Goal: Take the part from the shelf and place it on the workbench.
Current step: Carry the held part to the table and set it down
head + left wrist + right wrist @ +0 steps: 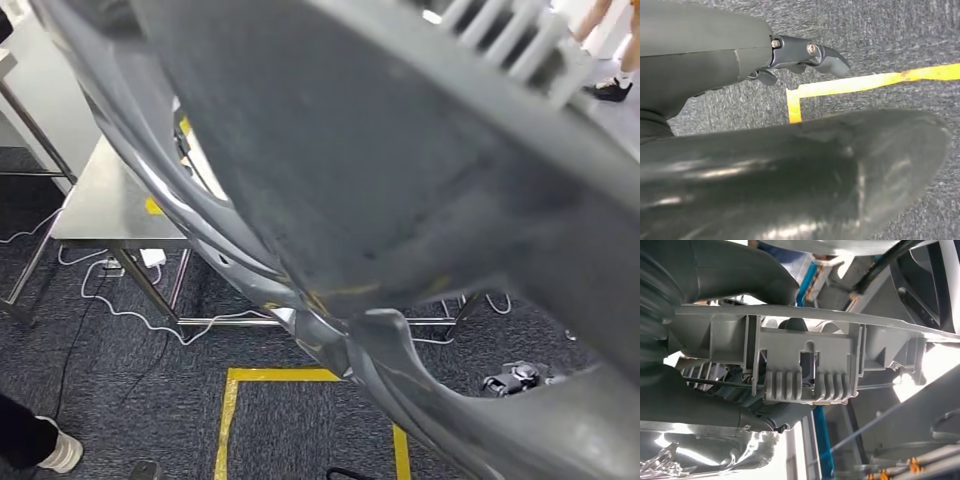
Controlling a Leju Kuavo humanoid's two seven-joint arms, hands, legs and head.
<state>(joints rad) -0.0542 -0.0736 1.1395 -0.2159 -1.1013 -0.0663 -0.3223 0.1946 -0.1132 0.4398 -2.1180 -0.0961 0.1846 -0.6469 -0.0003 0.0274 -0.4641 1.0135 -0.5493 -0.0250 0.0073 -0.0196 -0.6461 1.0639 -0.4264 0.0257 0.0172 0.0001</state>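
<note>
Now I see the part [362, 180], a large grey plastic piece, held high and very close to the head camera, so it covers most of that view. It runs from the far left down to the near right, with a shiny curved edge along its lower side and a row of pale ribs at the far right end.

Behind and below it stands the workbench [113, 205], a steel table on thin legs at the left, with a small yellow mark on its top. The part is above the floor and near the bench, but I cannot tell if any of it touches the bench. White cables [128, 310] lie on the dark carpet under the bench. Yellow tape [226, 420] marks a square on the carpet in front of me. A person's shoe [60, 452] shows at the near left.

In the right wrist view, my right hand [715, 345] grips the part [810, 365]: the thick thumb lies over one side of a ribbed bracket and the dark fingers under the other side.

In the left wrist view, the dark glossy shape is the thick thumb of my left hand. One dark finger [817, 55] stretches out over the carpet. This hand does not hold the part.
</note>
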